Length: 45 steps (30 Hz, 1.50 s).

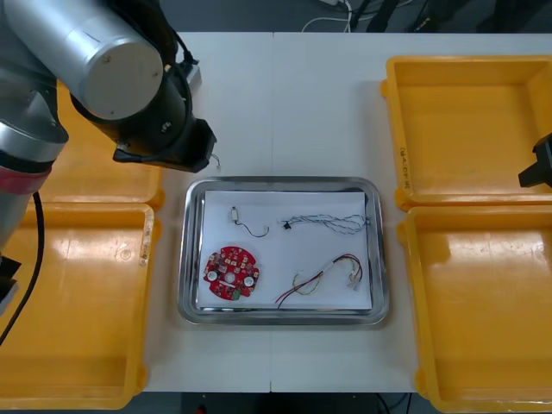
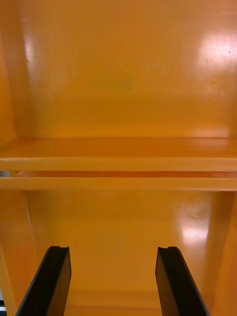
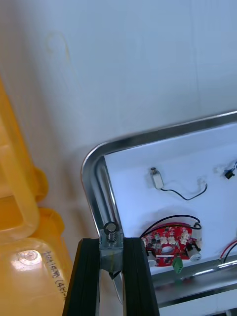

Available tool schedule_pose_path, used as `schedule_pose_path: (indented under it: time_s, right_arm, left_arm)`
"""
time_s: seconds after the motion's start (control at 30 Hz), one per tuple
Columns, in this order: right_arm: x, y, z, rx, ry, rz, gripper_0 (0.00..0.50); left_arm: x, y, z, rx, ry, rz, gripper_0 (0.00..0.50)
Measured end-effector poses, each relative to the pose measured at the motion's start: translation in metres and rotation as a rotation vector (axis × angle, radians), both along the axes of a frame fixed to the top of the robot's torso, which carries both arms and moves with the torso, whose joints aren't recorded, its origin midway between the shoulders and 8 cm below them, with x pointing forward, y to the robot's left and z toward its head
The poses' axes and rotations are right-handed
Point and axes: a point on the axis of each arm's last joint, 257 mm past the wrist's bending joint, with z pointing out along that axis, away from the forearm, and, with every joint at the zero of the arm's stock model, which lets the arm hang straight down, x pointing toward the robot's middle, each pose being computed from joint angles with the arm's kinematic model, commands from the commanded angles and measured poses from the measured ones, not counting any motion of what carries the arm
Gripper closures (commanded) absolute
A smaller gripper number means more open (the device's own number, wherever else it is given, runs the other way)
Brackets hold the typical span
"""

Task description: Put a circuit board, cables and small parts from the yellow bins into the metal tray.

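Left gripper [image 3: 111,243] is clenched on a small metal part [image 3: 111,231] above the table [image 1: 285,103], just outside the metal tray's [image 1: 280,183] far-left corner. The right gripper [image 2: 112,261] hangs released, fingers apart, over the yellow bins [image 1: 470,121] on the right. In the white-lined tray lie the red circuit board [image 1: 231,272], the twisted blue and white cable [image 1: 328,222], the red and yellow cable [image 1: 323,274], and another small part [image 1: 233,216] on a thin black cable [image 1: 254,228].

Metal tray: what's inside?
Red circuit board, black cable, blue and white cable, red and yellow cable. Under the board is hidden. Left gripper holds a small metal part near the tray.
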Motion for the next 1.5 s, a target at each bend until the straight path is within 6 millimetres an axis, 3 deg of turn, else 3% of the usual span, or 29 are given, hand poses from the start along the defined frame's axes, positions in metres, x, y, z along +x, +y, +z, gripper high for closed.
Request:
schedule_pose_path:
  time_s: [0.23, 0.47, 0.8, 1.5]
  right_arm:
    - [-0.011, -0.012, -0.014, 0.014, 0.028, -0.042, 0.000]
    - [-0.025, -0.014, -0.025, 0.000, 0.044, -0.044, 0.000]
    - [-0.034, -0.019, -0.036, 0.001, 0.063, -0.101, 0.000]
    - [-0.019, -0.027, -0.040, 0.006, -0.013, -0.131, 0.000]
  left_arm:
    - [-0.016, -0.017, -0.028, 0.060, 0.044, -0.041, 0.500]
    - [-0.023, -0.030, -0.050, 0.017, 0.054, 0.101, 0.500]
    - [-0.004, -0.039, -0.077, -0.006, 0.026, 0.141, 0.500]
    - [0.011, -0.042, -0.111, -0.020, 0.036, 0.154, 0.500]
